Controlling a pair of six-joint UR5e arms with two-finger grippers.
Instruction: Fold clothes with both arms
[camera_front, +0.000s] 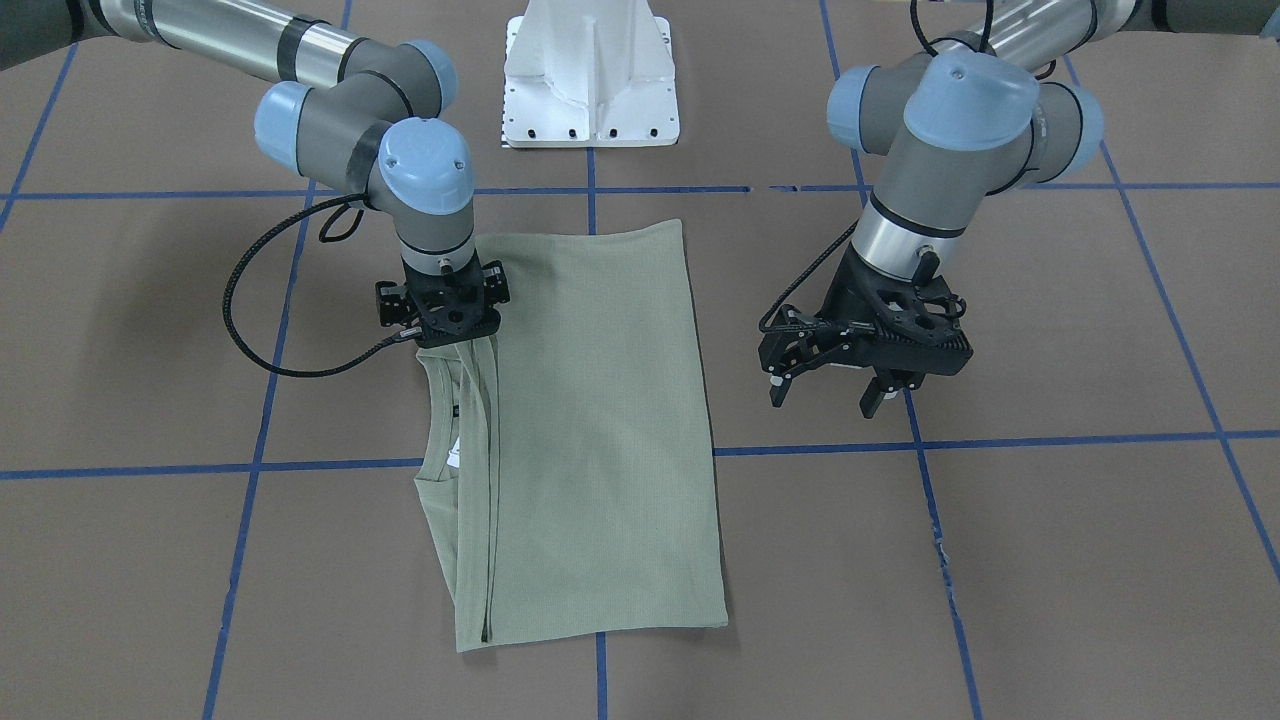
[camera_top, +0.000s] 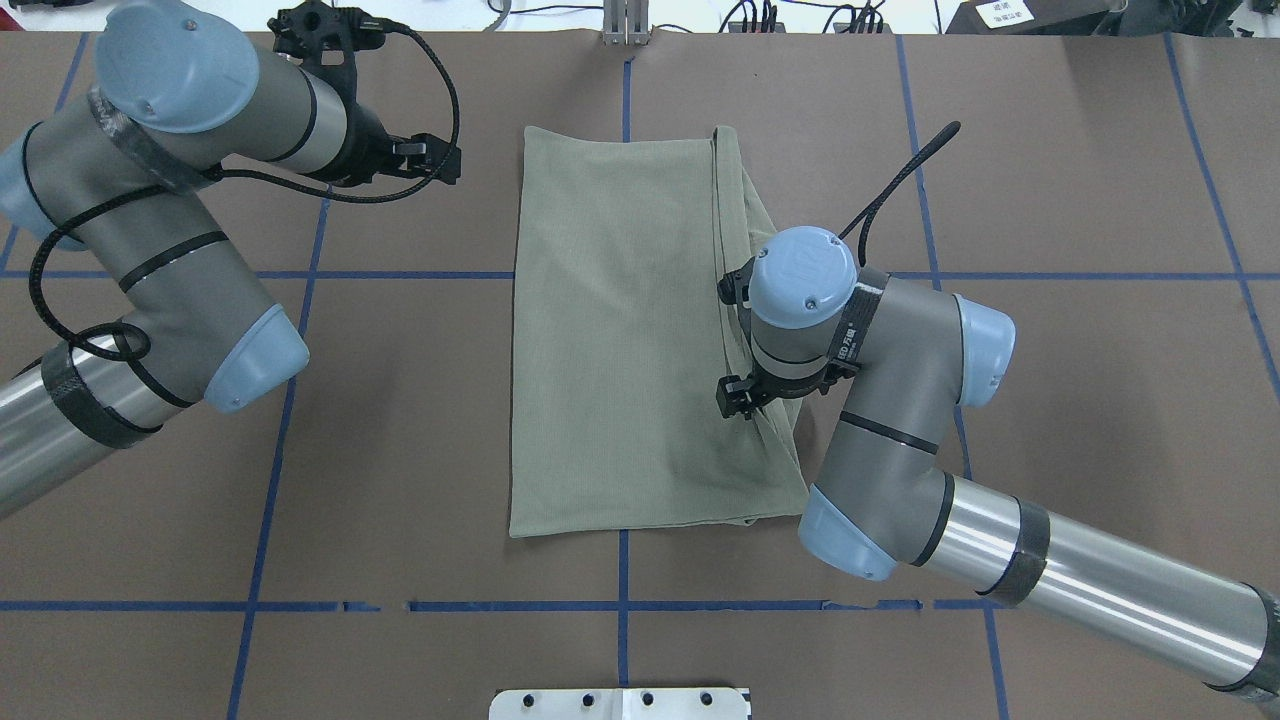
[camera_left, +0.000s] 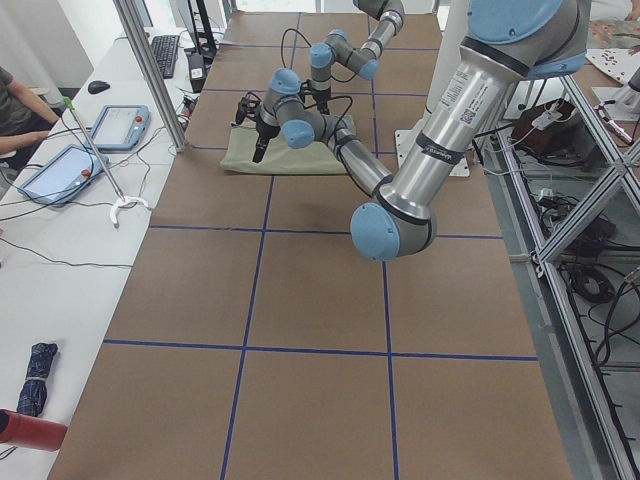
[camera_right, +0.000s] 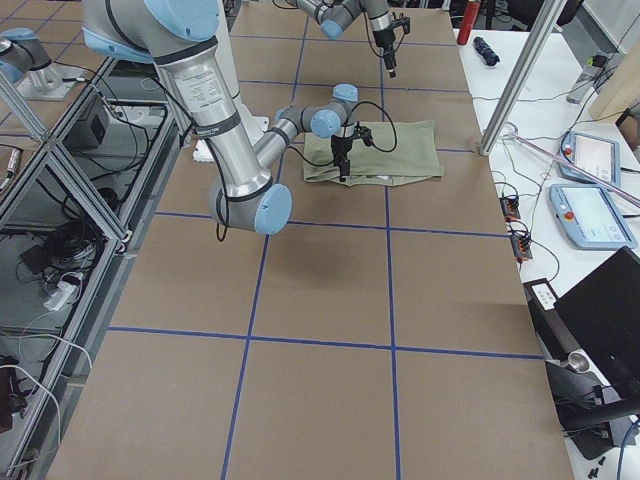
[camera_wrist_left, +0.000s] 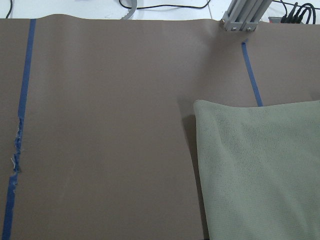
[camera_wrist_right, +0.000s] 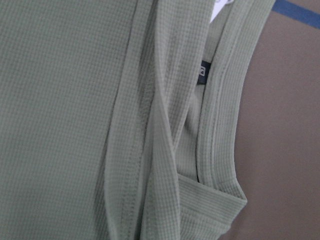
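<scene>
The sage-green shirt (camera_front: 600, 430) lies folded into a long rectangle in the middle of the brown table; it also shows in the overhead view (camera_top: 610, 340). Its neck with a white hang tag (camera_front: 453, 455) is at the folded edge on my right side. My right gripper (camera_front: 457, 338) is down on that edge just beside the neck, and the fabric rises into its open jaws. The right wrist view shows only the shirt's folds (camera_wrist_right: 60, 100) and no fingers. My left gripper (camera_front: 825, 392) is open and empty above bare table, off the shirt's other side. The left wrist view shows a shirt corner (camera_wrist_left: 260, 170).
The white pedestal base (camera_front: 590, 80) stands at the robot's edge of the table. Blue tape lines (camera_front: 1000, 440) cross the brown surface. A metal post (camera_left: 150, 70) and a side bench with tablets (camera_left: 110, 125) stand beyond the far edge.
</scene>
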